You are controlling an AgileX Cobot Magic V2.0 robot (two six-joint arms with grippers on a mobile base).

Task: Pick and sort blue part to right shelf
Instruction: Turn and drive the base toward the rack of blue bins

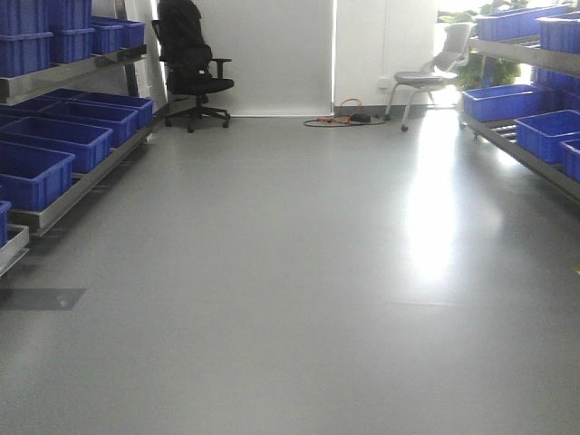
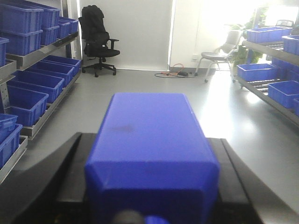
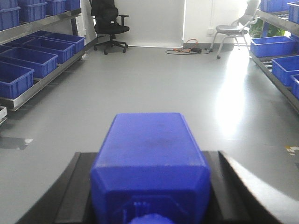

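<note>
Well, the blue part point(image 3: 149, 154) sits clamped between my right fingers point(image 3: 70, 191), which press on its two sides. By its sloped shoulders and wider cap I judge this is the one, not the second blue block point(image 2: 149, 140) that my left fingers point(image 2: 65, 172) grip likewise. Its long axis runs straight away from the wrist, cap end nearest the camera. From the blue part, the right shelf point(image 1: 517, 53) lies ahead and off to the right, so the right arm is nearer. Blue bins point(image 1: 503, 101) line that shelf; I cannot see what they hold.
</note>
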